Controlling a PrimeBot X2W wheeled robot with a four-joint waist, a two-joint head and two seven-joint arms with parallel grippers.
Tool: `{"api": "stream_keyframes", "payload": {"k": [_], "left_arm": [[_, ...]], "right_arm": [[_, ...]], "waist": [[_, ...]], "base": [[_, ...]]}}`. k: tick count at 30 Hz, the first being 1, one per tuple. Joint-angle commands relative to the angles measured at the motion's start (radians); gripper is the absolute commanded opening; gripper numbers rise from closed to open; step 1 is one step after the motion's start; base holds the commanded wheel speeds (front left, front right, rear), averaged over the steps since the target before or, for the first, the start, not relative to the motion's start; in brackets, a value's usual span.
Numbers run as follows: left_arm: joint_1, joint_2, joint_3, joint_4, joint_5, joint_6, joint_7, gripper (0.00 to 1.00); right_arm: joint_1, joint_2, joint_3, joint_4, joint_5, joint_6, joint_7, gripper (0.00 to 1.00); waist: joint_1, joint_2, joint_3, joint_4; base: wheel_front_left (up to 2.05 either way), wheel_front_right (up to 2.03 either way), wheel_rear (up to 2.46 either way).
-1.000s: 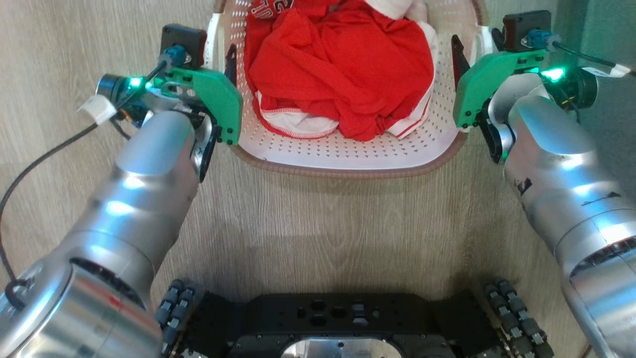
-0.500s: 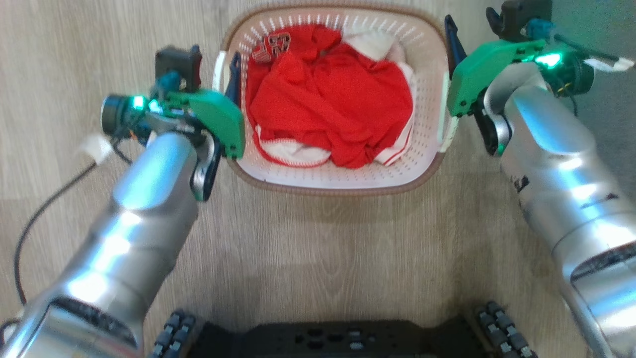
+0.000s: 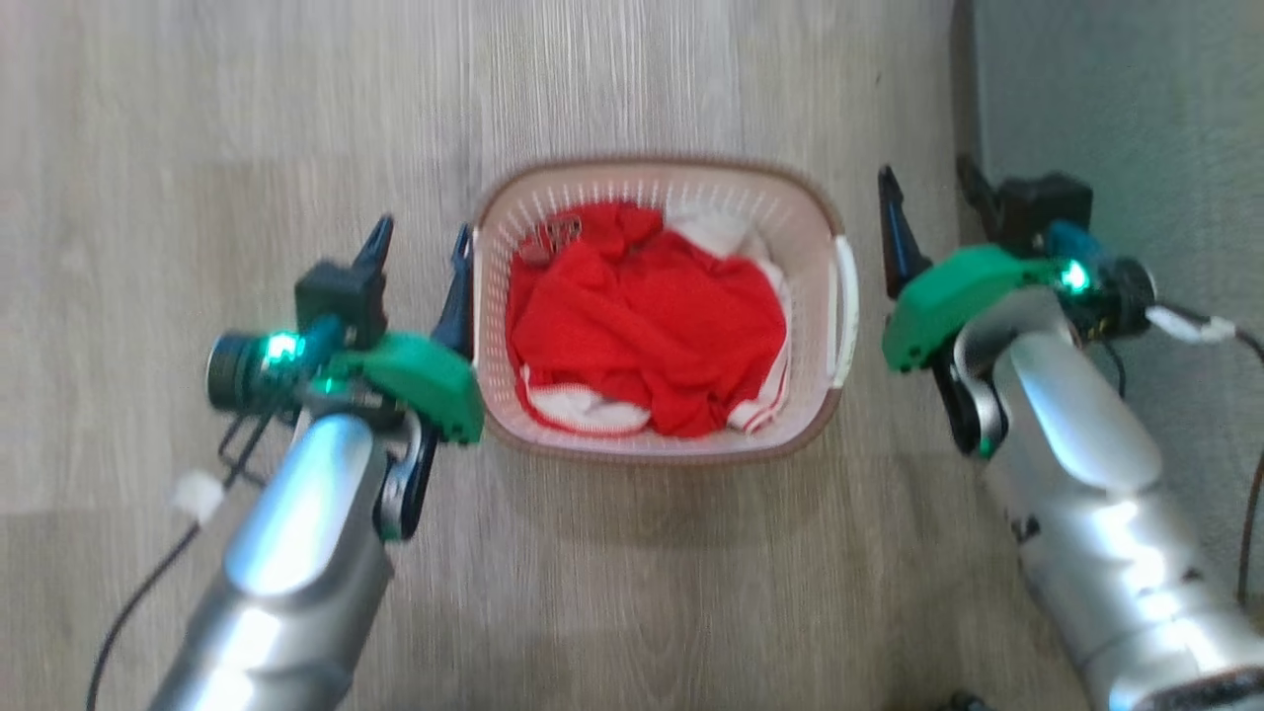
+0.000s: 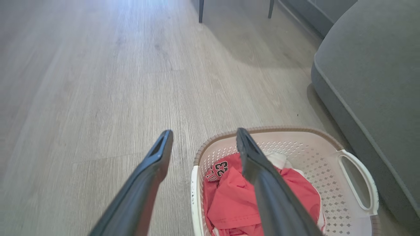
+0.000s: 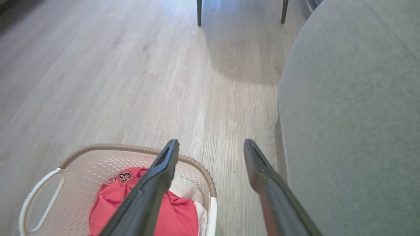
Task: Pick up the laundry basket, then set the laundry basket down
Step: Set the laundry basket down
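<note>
The laundry basket point(image 3: 654, 454), cream with a brown rim, stands on the wood floor with red and white clothes point(image 3: 647, 331) inside. My left gripper point(image 3: 420, 249) hangs open just off its left rim, with nothing between the fingers. In the left wrist view the left gripper point(image 4: 204, 132) sits above the laundry basket point(image 4: 262, 128), whose far white handle point(image 4: 357, 180) shows free. My right gripper point(image 3: 926, 178) is open beside the right handle point(image 3: 846, 306), apart from it. The right gripper point(image 5: 211, 142) looks down past the laundry basket point(image 5: 131, 148).
A grey sofa point(image 5: 354, 114) runs along the right, close to the basket and my right arm point(image 3: 1076, 474). Dark chair legs point(image 5: 199, 13) stand farther off. Bare wood floor point(image 3: 247, 148) stretches to the left and ahead.
The head camera has pulled up and back, so the basket looks smaller. Both open grippers, earlier hard against the basket's side handles, now stand higher and off them.
</note>
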Motion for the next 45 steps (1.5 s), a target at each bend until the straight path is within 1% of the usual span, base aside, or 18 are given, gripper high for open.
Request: {"api": "stream_keyframes", "payload": {"k": [1,5,8,13,17,23,34,39,45], "left_arm": [[0.038,0.021,0.056,-0.052,0.022,-0.005,-0.002,1.0],[0.136,0.005,0.119,-0.133,0.068,-0.015,-0.002,1.0],[0.208,-0.007,0.156,-0.187,0.098,-0.022,-0.002,1.0],[0.323,-0.025,0.209,-0.272,0.126,-0.041,-0.002,1.0],[0.406,-0.038,0.252,-0.327,0.142,-0.041,-0.002,1.0],[0.507,-0.051,0.293,-0.369,0.145,-0.043,-0.002,1.0],[0.623,-0.057,0.343,-0.41,0.165,-0.045,-0.002,1.0],[0.648,-0.058,0.355,-0.43,0.179,-0.045,-0.002,1.0],[0.652,-0.06,0.359,-0.441,0.19,-0.05,-0.002,1.0]], "right_arm": [[0.052,0.018,0.005,-0.054,-0.011,-0.002,-0.008,1.0],[0.147,0.018,-0.01,-0.148,-0.023,-0.002,-0.008,1.0],[0.216,0.018,-0.012,-0.227,-0.009,-0.002,-0.008,1.0],[0.332,0.018,-0.013,-0.338,-0.02,-0.002,-0.008,1.0],[0.423,0.018,-0.033,-0.414,-0.027,-0.002,-0.008,1.0],[0.562,0.018,-0.068,-0.517,-0.032,-0.002,-0.008,1.0],[0.705,0.018,-0.102,-0.621,-0.045,-0.002,-0.008,1.0],[0.729,0.018,-0.114,-0.65,-0.046,-0.002,-0.008,1.0],[0.731,0.018,-0.115,-0.651,-0.05,-0.002,-0.008,1.0]], "waist": [[0.0001,-0.0001,-0.079,0.001],[0.0001,-0.0001,-0.156,-0.001],[0.0001,-0.0001,-0.21,-0.003],[0.0001,-0.0001,-0.297,-0.004],[0.0001,-0.0001,-0.363,-0.003],[0.0001,-0.0001,-0.445,0.002],[0.0001,-0.0001,-0.532,0.004],[0.0001,-0.0001,-0.543,0.005],[0.0001,-0.0001,-0.542,0.007]], "base": [[0.0,0.0,0.0],[0.0,0.0,0.0],[0.0,0.0,0.0],[0.0,0.0,0.0],[0.0,0.0,0.0],[0.0,0.0,0.0],[0.0,0.0,0.0],[0.0,0.0,0.0],[0.0,0.0,0.0]]}}
